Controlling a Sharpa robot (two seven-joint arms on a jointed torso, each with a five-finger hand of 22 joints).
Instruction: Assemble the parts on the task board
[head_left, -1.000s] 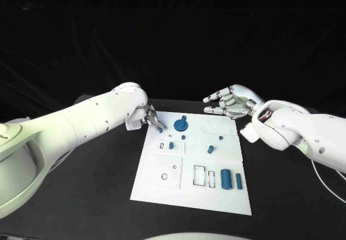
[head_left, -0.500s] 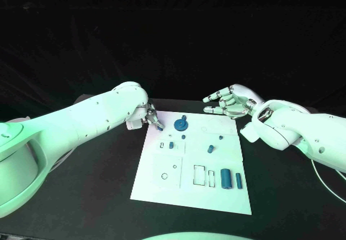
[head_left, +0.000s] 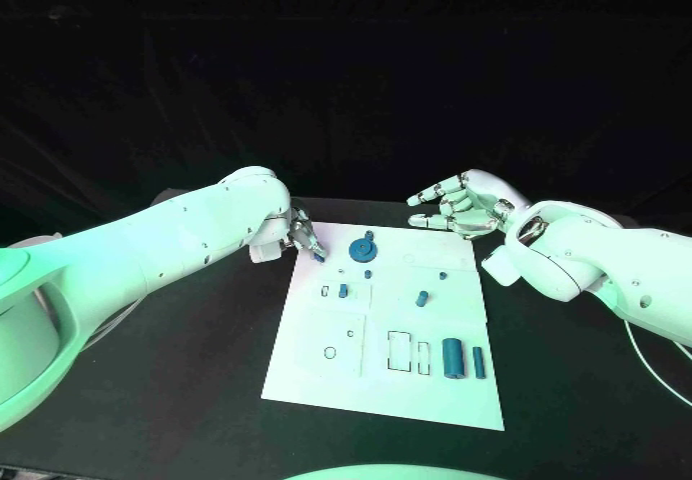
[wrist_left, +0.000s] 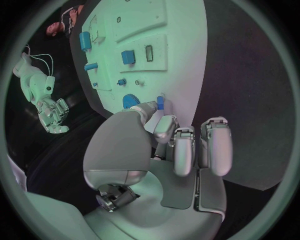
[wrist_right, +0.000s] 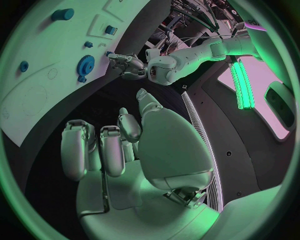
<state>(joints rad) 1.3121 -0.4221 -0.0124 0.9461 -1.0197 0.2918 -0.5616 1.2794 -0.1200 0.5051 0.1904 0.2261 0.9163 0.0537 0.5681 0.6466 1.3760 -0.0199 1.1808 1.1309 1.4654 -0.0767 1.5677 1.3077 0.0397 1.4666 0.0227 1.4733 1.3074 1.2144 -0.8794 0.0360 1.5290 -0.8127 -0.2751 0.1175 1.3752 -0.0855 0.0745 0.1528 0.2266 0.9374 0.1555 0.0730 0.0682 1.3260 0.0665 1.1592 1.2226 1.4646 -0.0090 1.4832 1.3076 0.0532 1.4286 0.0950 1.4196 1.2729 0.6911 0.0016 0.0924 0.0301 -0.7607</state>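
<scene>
Two blue cylinders, a thick one (head_left: 453, 352) and a thin one (head_left: 479, 363) just beside it, lie nearest me on the task board (head_left: 382, 395), next to the outlined slots. Further up the board: a small blue block (head_left: 342, 291) on the left w/ a small blue peg (head_left: 421, 298) to its right, then the blue gear (head_left: 362, 247) near the far end. My left hand (head_left: 304, 236) sits at the board's far left corner, just beside the gear. The left wrist view shows what the head view does too: a small blue part (wrist_left: 160, 102) pinched at my fingertips (wrist_left: 152, 107), right over the board's edge. My right hand (head_left: 462, 207) hovers past the far right corner, palm facing sideways and down, fingers apart & loosely curled, grasping nothing. The right wrist view catches my left hand across the board, close to the gear.
</scene>
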